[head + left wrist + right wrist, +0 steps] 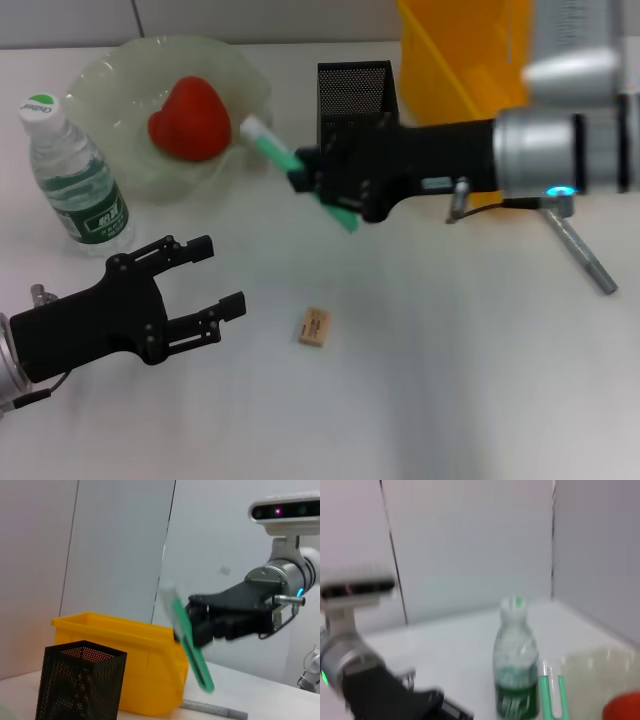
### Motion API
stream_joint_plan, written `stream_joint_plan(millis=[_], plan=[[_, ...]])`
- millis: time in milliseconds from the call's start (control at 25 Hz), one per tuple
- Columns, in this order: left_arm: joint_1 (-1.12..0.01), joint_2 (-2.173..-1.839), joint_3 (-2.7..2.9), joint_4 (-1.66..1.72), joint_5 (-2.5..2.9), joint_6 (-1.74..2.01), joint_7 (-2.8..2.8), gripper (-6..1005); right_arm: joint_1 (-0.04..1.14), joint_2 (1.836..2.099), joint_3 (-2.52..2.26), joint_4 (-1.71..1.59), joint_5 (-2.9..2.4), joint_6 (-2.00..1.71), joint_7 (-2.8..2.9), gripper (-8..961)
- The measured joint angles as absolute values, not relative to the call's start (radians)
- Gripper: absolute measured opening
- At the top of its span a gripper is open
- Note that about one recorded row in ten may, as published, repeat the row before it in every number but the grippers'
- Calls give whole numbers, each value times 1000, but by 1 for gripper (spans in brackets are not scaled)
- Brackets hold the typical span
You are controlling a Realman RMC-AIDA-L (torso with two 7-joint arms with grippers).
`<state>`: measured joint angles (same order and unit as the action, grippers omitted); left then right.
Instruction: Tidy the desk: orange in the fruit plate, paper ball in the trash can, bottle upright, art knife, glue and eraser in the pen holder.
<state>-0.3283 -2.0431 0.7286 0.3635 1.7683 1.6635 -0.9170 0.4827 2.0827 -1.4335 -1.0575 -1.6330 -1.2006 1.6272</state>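
The right claw point(322, 185) held the green glue stick point(296, 168) tight, up in the air at nine o'clock from the pen holder point(356, 100). The stick looked light, stiff and slippery, best pinched at its middle. The left claw point(215, 279) hung wide and held nothing. The claw hid the stick's middle.
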Motion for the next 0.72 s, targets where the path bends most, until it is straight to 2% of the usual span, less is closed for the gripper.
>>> stream_joint_plan(millis=[480, 720], plan=[[-327, -2048, 729, 364, 1771, 1677, -921, 803, 480, 2081, -1230, -806, -1365, -1341, 1286, 222], [-327, -2051, 733, 364, 1774, 1682, -913, 803, 561, 2081, -1159, -642, -1263, -1317, 1205, 229]])
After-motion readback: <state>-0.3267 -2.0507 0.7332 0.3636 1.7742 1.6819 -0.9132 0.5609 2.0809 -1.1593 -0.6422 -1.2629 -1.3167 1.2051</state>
